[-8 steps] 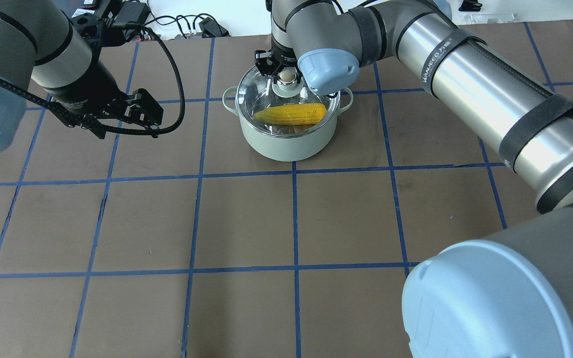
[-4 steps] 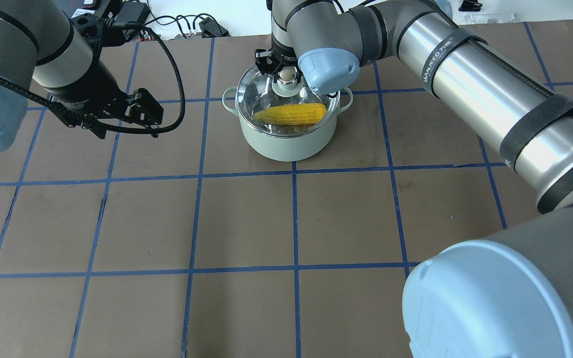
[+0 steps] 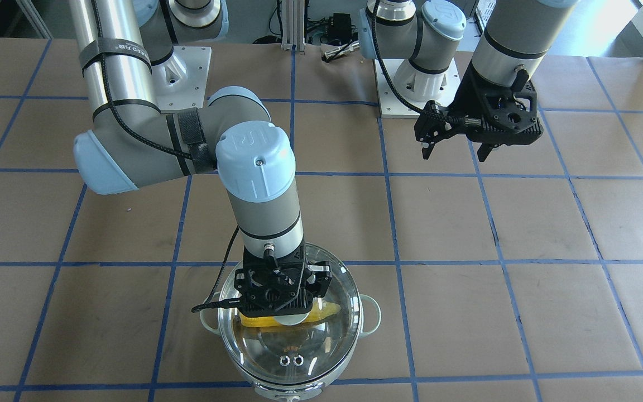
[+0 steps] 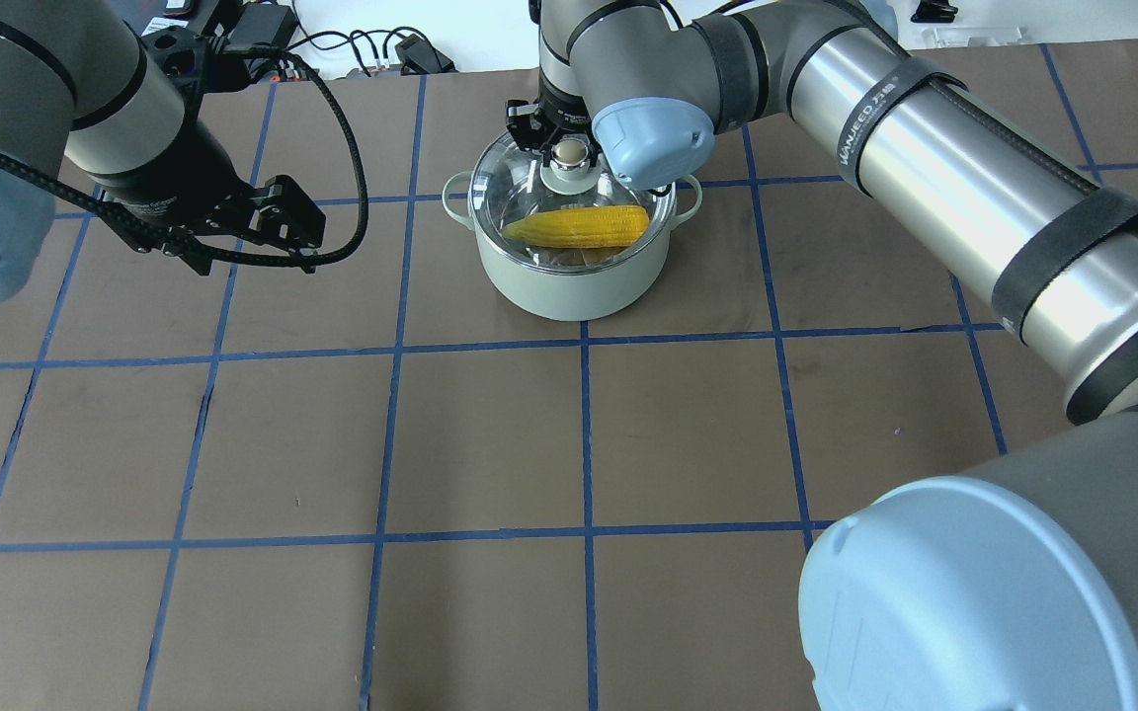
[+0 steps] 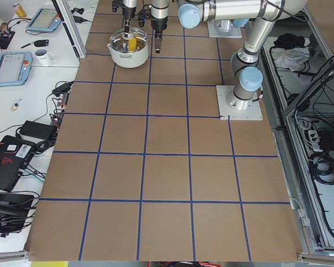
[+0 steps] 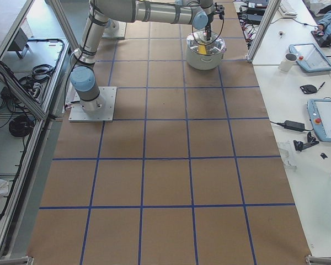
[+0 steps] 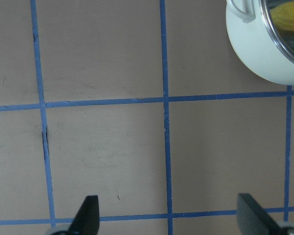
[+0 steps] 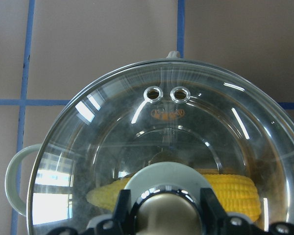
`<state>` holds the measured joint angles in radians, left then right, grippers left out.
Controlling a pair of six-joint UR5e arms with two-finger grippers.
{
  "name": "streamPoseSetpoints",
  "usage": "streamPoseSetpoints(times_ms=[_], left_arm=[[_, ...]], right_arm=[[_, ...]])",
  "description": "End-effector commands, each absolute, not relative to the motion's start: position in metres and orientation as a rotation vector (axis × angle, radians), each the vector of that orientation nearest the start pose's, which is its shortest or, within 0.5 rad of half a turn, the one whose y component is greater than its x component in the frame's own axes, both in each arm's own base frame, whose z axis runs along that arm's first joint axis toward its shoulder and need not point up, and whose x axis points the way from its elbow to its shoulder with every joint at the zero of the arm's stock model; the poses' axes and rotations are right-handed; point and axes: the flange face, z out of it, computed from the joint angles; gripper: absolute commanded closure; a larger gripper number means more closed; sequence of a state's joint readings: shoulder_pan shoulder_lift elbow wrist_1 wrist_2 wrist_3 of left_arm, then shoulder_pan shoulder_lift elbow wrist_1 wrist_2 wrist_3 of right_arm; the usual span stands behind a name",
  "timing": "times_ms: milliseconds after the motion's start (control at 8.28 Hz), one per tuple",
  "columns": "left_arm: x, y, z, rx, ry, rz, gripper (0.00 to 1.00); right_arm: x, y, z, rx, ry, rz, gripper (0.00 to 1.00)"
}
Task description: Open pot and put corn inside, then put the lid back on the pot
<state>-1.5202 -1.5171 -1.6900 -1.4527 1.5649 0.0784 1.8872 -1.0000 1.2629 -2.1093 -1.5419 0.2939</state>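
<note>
Glass is what I am looking through: the clear domed lid [image 8: 196, 127], metal-rimmed, sits level on the pot [image 4: 569, 286]. Beneath it the corn [image 4: 579, 226] lies crosswise inside, ridged yellow and tapering towards one end. The pot stands at the far middle of the tabletop [image 4: 490, 444], pale mint outside and polished steel within, with two ringed vent holes in the dome.

My right end effector [image 8: 162, 215] comes straight down on the lid's centre, its two fingers pinching the smooth beige ball knob [image 4: 569, 151] from either side. A ball gives little to grip, so a vertical, centred hold is what stops the dome tipping. I judge the lid seated and the job all but finished, with only the release and a straight lift to come.

The left end effector [image 7: 169, 220] hangs well to the left of the pot. Its fingers are spread wide over bare tabletop, holding nothing, out of the right arm's way.
</note>
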Motion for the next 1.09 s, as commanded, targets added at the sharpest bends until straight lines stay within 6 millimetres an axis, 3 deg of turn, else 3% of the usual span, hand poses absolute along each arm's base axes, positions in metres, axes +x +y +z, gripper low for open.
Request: streamPoseSetpoints(times_ms=[0, 966], left_arm=[[-0.1098, -0.4790, 0.4675, 0.046, 3.143, -0.085, 0.00], [-0.1097, -0.4785, 0.4682, 0.036, 3.141, -0.087, 0.00]], right_arm=[[0.3566, -0.6528, 0.3493, -0.038, 3.008, -0.386, 0.56], [0.3597, -0.6506, 0.3512, -0.071, 2.972, -0.382, 0.55]])
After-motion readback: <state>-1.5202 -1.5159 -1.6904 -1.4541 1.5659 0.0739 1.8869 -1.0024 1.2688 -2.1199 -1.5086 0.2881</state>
